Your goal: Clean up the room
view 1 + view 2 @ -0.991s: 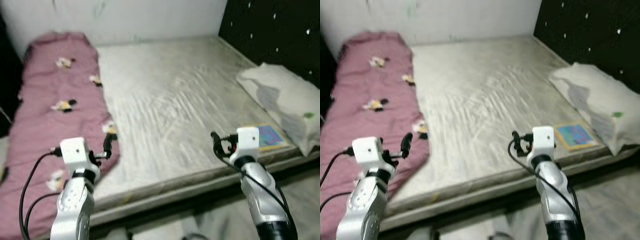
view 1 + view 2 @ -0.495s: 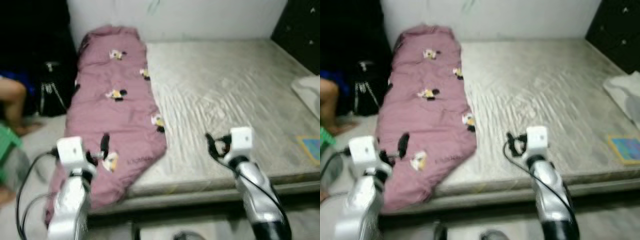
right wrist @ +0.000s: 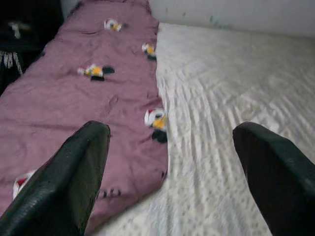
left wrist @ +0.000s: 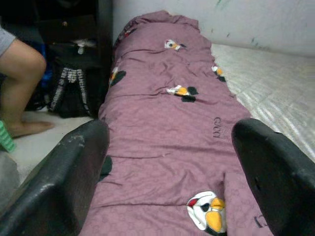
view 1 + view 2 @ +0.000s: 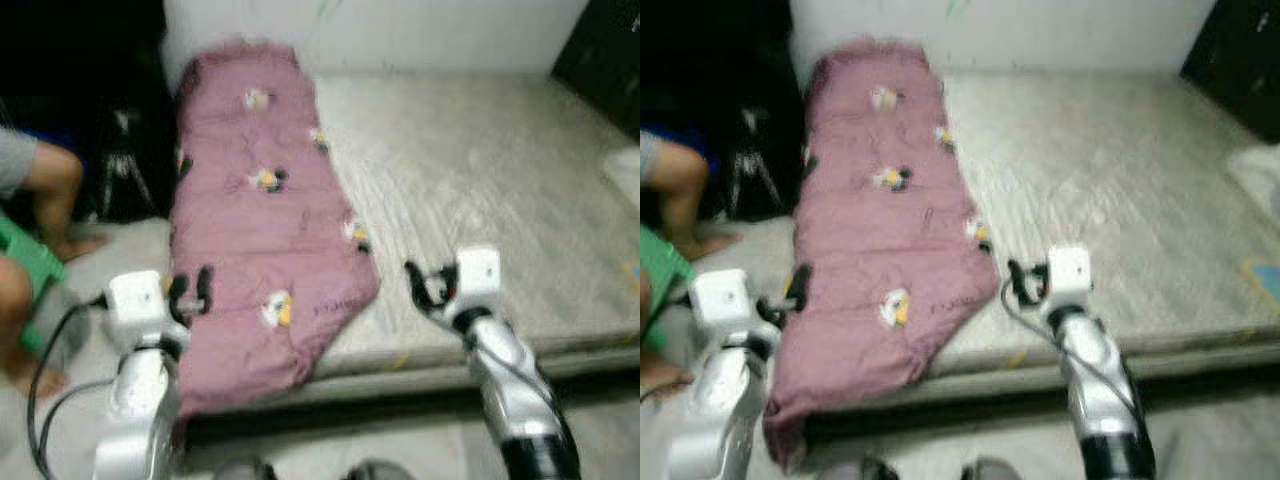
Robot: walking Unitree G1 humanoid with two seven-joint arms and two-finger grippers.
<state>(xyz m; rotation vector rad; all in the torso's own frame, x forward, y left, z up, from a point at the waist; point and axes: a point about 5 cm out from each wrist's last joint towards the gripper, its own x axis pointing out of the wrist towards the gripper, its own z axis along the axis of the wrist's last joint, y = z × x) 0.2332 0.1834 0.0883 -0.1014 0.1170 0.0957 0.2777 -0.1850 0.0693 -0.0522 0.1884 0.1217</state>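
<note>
A mauve blanket (image 5: pixel 265 250) lies along the bed's (image 5: pixel 480 200) left edge, its near end drooping over the front edge. Left hand (image 5: pixel 190 290) and right hand (image 5: pixel 425 285) hover there, both spread open, holding nothing

Your two silver arms reach forward at chest height, left gripper (image 5: pixel 190 290) and right gripper (image 5: pixel 425 285) both empty (black fingers spread wide apart), wrists level.
</note>
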